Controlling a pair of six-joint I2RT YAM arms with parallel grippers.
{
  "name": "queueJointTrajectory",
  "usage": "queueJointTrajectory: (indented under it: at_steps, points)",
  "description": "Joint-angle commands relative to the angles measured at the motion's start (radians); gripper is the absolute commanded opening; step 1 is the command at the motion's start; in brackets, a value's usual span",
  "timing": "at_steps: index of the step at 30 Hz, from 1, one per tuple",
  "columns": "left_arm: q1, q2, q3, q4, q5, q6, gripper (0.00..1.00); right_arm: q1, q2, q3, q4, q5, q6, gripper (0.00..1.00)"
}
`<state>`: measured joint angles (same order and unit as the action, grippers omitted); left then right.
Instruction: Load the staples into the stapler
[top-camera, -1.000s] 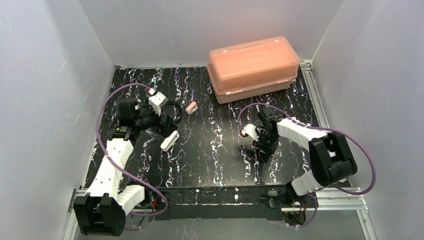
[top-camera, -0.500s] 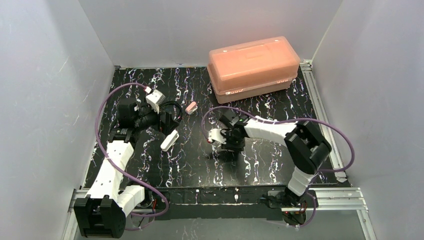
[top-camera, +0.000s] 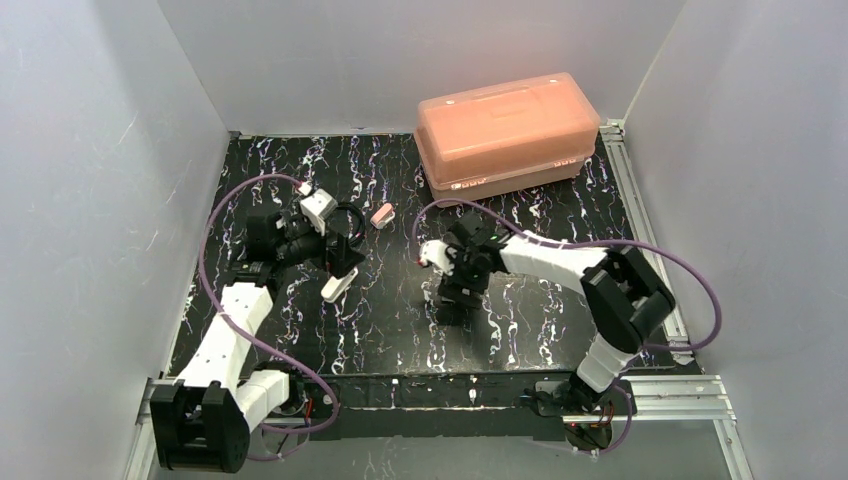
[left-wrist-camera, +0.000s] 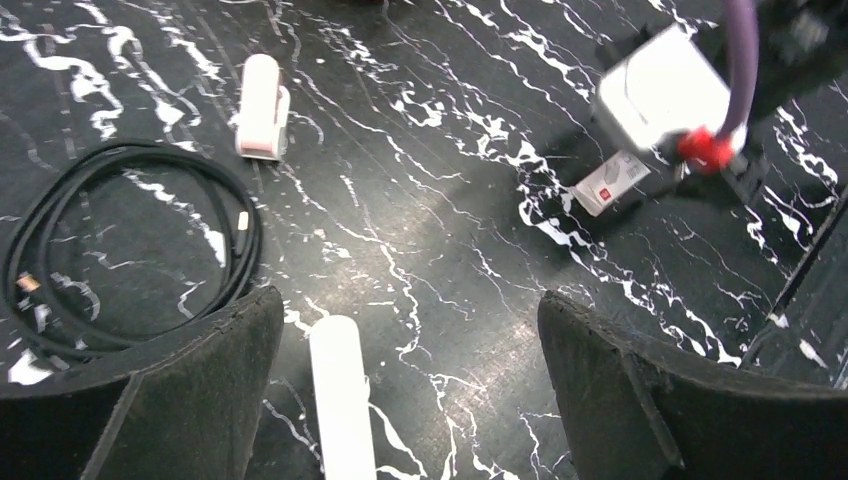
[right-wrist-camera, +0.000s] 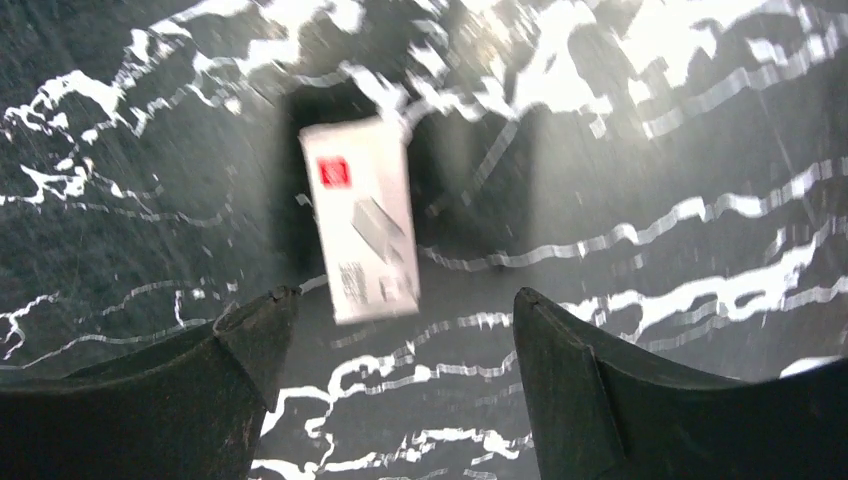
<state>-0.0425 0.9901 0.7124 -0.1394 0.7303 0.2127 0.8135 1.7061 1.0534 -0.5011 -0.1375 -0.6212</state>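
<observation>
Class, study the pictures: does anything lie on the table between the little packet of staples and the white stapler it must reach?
Nothing visible does. Only bare table separates the packet of staples from the stapler; the black cable and the small pinkish block lie off to one side.

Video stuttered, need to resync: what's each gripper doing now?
Left gripper: open, empty, over the stapler.
Right gripper: open, empty, over the staple packet.

The top camera overlooks the whole tabletop (top-camera: 400, 330) from behind. The right wrist camera faces down, close, the left one looks aslant from higher up, both sharing the staple packet (left-wrist-camera: 612, 185).
</observation>
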Motion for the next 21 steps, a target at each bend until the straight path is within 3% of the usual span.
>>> queueJointTrajectory:
  at_steps: [1,11,17,21]
  points:
    - [-0.071,0.054,-0.028,0.067,0.07,0.041,0.94,-0.128,-0.124,-0.039,0.022,-0.101,0.144,0.85]
    - [-0.423,0.322,0.115,0.0,0.011,0.249,0.91,-0.429,-0.135,-0.027,-0.111,-0.419,0.255,0.75]
    - [-0.585,0.526,0.211,0.016,-0.022,0.373,0.85,-0.528,-0.042,-0.022,-0.144,-0.607,0.265,0.67]
    - [-0.657,0.641,0.271,0.033,-0.067,0.431,0.82,-0.548,-0.02,-0.036,-0.129,-0.652,0.261,0.65]
